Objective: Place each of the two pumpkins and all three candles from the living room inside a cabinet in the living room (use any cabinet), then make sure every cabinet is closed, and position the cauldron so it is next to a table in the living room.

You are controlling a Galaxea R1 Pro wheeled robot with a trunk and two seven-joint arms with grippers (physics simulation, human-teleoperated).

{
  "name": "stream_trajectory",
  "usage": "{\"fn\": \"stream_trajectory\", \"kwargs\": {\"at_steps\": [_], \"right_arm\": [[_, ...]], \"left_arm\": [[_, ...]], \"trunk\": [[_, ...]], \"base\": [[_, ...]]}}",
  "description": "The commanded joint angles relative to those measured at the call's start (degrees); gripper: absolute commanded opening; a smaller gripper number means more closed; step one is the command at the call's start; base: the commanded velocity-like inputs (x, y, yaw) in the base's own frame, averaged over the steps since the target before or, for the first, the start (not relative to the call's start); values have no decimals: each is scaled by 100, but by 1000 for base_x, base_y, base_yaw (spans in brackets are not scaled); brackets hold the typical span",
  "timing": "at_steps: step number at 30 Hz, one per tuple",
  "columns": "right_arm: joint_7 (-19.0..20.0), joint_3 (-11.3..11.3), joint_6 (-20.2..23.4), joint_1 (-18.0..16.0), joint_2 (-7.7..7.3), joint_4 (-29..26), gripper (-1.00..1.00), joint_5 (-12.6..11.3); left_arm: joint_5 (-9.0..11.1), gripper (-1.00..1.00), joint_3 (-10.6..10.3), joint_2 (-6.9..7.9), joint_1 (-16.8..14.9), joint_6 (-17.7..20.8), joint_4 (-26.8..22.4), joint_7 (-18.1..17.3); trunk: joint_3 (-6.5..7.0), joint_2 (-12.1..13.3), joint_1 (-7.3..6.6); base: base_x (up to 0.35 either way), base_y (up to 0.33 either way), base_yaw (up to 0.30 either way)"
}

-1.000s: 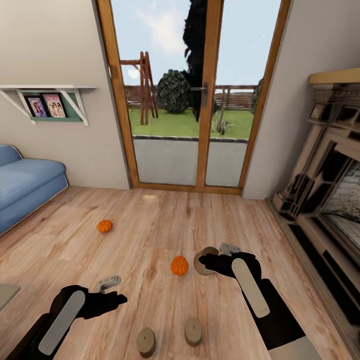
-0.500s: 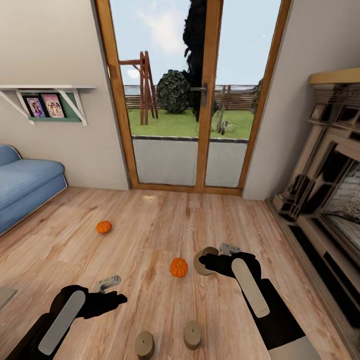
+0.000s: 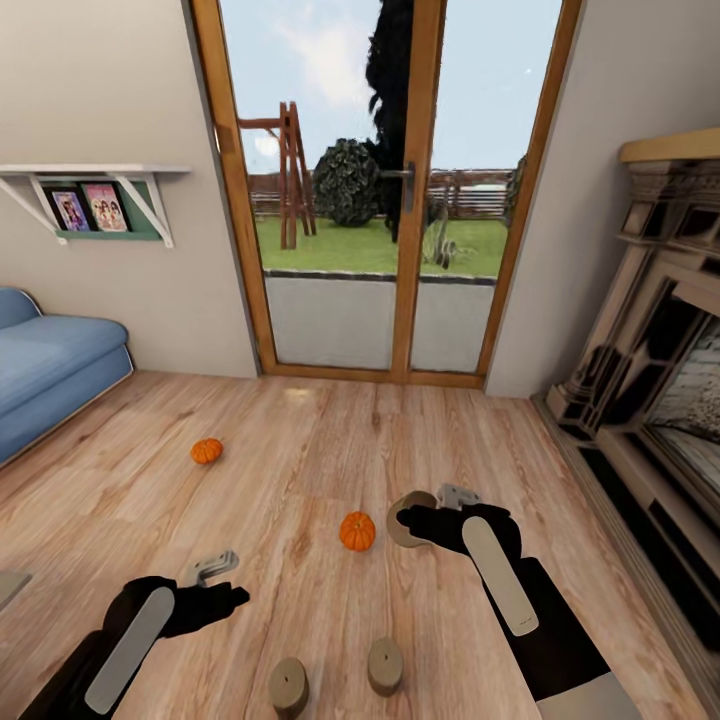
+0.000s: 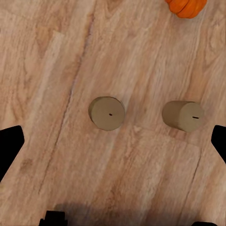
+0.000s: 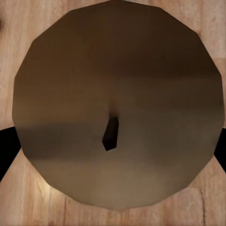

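Wooden floorboards (image 3: pixel 300 480) run from the robot to a glass patio door (image 3: pixel 385 190) at the far wall. Nearest the robot, two candles (image 3: pixel 288 687) (image 3: pixel 385 666) stand upright on the boards, side by side but apart; the left wrist view looks down on their flat tops. Just beyond them the left gripper (image 3: pixel 215 568) hangs above the floor with its fingers spread and nothing between them. Farther toward the door, the right gripper (image 3: pixel 425 512) is clamped on a third candle (image 3: pixel 406 518), lifted and tilted. One pumpkin (image 3: pixel 357 531) sits on the floor just beside that candle; another pumpkin (image 3: pixel 206 451) lies nearer the door, toward a blue sofa (image 3: pixel 50 370). A fireplace (image 3: pixel 650 370) stands opposite the sofa.
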Motion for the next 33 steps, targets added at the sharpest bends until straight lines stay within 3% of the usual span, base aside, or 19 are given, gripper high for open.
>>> {"fn": "stream_trajectory", "kwargs": {"at_steps": [1, 10, 15, 17, 20, 23, 33], "right_arm": [[-58, 12, 4, -5, 2, -10, -100, -53], [-39, 41, 13, -5, 42, -150, -100, -54], [-35, 344, 33, 10, 64, -505, -100, -76], [-34, 477, 36, 11, 67, -556, -100, -160], [-39, 695, 31, 14, 64, -612, -100, -491], [-40, 779, 24, 17, 63, -649, -100, -642], [-38, 819, 17, 19, 62, -679, -100, -719]], "left_arm": [[38, 100, -23, -2, -4, 0, 6, 54], [30, 100, -73, -48, -12, -307, 139, 49], [30, 100, -149, -52, -11, -384, 149, 49], [27, 100, -224, -53, -12, -397, 149, 49], [19, 100, -348, -53, -12, -407, 150, 49], [16, 100, -381, -53, -13, -409, 150, 49], [16, 100, -398, -53, -11, -410, 150, 49]], "trunk": [[-24, -44, 22], [-185, -405, 220], [-275, -606, 329], [-311, -686, 373], [-365, -806, 439], [-419, -927, 505], [-598, -1328, 725]], "base": [[0, 0, 0], [0, 0, 0], [0, 0, 0], [0, 0, 0], [0, 0, 0], [0, 0, 0], [0, 0, 0]]}}
